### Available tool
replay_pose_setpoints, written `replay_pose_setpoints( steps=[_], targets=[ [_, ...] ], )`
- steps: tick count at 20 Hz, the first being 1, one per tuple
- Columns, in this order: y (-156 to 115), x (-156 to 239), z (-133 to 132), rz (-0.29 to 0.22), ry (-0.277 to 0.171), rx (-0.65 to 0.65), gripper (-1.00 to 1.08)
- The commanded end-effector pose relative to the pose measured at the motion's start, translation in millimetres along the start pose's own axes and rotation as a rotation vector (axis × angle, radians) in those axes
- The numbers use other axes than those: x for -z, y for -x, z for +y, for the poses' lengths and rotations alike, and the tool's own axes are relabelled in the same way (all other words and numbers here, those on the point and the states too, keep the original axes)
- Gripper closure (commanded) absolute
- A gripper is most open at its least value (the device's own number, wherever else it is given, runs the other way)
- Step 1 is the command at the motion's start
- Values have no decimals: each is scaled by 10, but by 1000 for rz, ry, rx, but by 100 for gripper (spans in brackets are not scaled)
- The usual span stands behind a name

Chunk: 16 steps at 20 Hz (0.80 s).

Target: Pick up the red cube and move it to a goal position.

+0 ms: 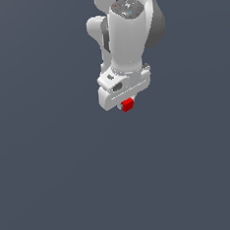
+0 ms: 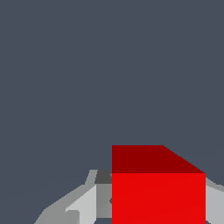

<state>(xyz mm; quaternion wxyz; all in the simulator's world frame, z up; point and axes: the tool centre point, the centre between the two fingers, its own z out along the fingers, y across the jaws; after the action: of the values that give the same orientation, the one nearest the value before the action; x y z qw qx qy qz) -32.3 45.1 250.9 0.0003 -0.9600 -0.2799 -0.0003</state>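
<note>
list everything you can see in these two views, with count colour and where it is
red cube: one, bright red, between the gripper's fingers at the arm's lower end; fills the near part of the wrist view
surface: one, plain dark blue-grey, filling the background in both views
gripper: one, white with grey fingers, either side of the cube, apparently shut on it
arm: one, white and grey, coming in from the top of the exterior view
</note>
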Motion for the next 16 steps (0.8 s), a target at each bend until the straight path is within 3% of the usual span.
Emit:
replay_pose_setpoints(
  steps=[1, 16],
  targets=[
    [-71, 260, -27, 0, 0, 0, 108],
    [-485, 1561, -127, 0, 0, -1, 108]
  ],
)
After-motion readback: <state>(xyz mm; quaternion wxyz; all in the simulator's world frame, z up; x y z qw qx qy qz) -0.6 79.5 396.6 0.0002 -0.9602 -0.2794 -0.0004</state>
